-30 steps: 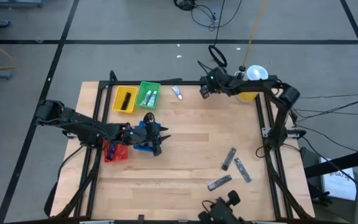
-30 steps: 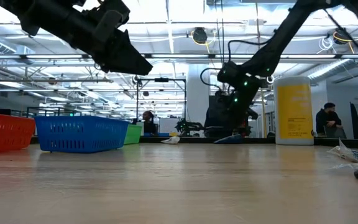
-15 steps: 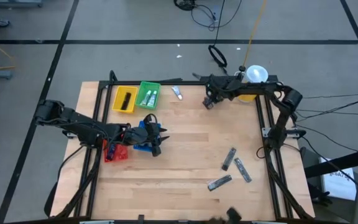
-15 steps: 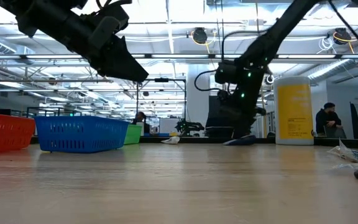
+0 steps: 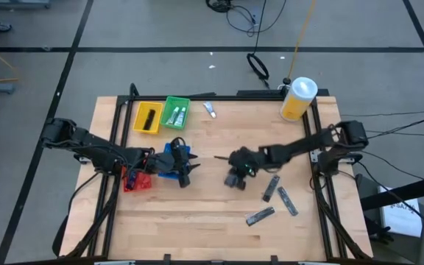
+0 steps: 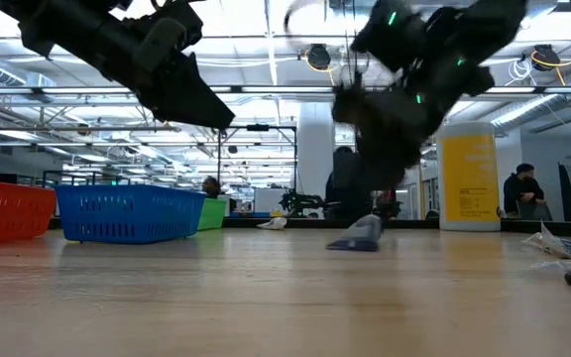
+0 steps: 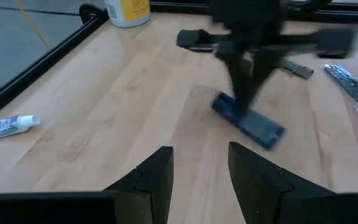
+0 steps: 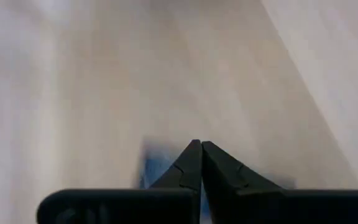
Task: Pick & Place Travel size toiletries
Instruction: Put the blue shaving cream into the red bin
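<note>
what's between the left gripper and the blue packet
Bare wood only. The left wrist view shows the left gripper open, and nothing on the table before the blue packet, which the right gripper touches.

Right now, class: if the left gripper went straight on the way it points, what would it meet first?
Probably the blue flat packet on the table, under the right gripper; the left gripper is open and aimed there, though depth is unclear.

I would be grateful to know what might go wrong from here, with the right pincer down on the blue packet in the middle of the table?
1. The right pincer seems shut near the middle of the blue packet, one end of which rests on the table; it may slip out or drag.
2. The left pincer hangs open by the blue tray, close by; the arms might clash if the packet heads that way.
</note>
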